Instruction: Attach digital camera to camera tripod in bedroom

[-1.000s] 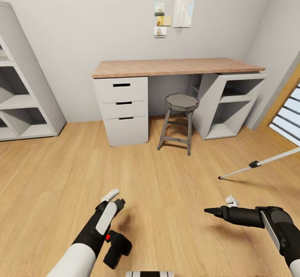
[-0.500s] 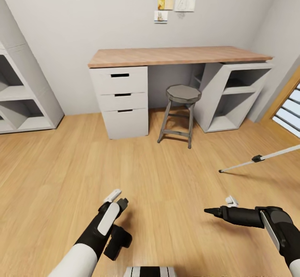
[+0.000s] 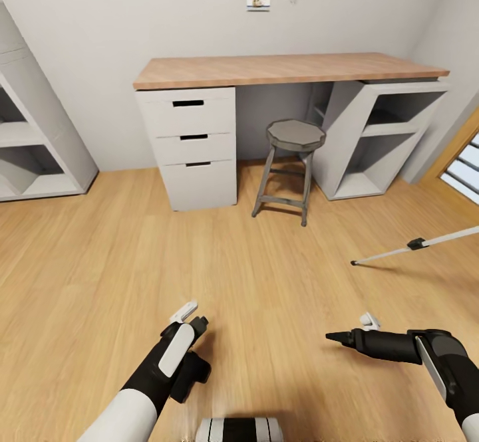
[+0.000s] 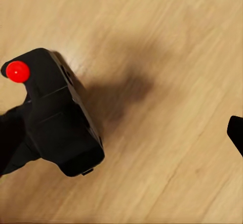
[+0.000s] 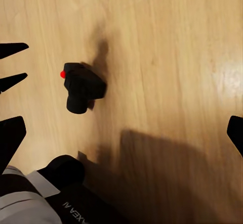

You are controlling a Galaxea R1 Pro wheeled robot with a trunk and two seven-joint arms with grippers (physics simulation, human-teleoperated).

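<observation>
Our left gripper (image 3: 193, 319) is open beside the camera (image 4: 58, 128) on the wood floor (image 3: 266, 276), near left. Our right gripper (image 3: 352, 330) hangs wide, holding nothing. A tripod (image 3: 416, 245) leg lies far right. No writing is legible on the camera.

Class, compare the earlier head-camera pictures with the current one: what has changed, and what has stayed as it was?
The camera moved: the desk, stool and tripod leg shifted in the picture, and the robot has neared the desk. The left tool shifted slightly; the digital camera stays beside it. The right tool kept its pose.
</observation>
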